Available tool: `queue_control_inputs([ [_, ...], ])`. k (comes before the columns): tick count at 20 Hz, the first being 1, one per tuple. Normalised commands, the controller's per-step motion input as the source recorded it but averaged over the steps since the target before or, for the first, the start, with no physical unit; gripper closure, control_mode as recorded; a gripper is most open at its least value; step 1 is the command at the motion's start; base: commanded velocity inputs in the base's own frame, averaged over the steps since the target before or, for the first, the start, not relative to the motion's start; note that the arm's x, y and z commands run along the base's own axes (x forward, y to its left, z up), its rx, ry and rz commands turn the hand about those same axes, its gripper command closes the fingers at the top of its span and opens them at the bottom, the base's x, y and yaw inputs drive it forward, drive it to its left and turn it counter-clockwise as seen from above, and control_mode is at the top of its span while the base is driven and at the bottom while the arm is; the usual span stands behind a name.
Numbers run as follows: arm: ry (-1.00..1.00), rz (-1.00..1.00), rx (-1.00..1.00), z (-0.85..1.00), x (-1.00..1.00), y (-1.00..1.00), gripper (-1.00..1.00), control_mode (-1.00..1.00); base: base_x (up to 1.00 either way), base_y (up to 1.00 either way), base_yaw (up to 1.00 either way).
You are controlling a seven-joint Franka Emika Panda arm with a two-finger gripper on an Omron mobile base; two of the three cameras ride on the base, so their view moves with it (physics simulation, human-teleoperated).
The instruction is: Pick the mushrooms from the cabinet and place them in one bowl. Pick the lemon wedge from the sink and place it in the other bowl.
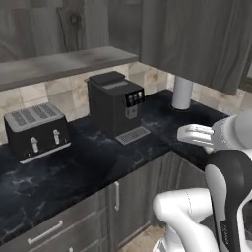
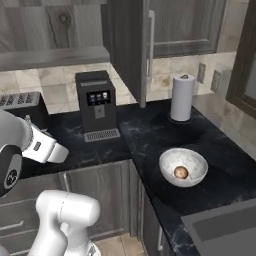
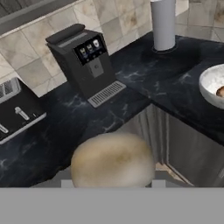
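Now we see a tan mushroom (image 3: 112,159) at the bottom centre of the hand view, clamped between the part-closed fingers of the hand (image 3: 112,183). At lower right of the right base view, the marbled white bowl (image 2: 192,161) sits on the dark tabletop (image 2: 150,135) and holds the other mushroom (image 2: 180,172). The cabinet (image 2: 127,45) hangs at upper centre.

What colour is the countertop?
Black with faint white marbling; the countertop shows best in the right base view.
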Motion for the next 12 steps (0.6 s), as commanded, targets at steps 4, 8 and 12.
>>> queue_control_inputs([
  [4, 0.00, 0.00, 0.00, 0.00, 0.00, 0.00, 1.00, 1.00, -0.13, 0.00, -0.44],
  [8, 0.00, 0.00, 0.00, 0.00, 0.00, 0.00, 1.00, 1.00, -0.06, 0.00, -0.45],
  [12, 0.00, 0.00, 0.00, 0.00, 0.00, 0.00, 1.00, 1.00, -0.03, -0.02, -0.42],
])
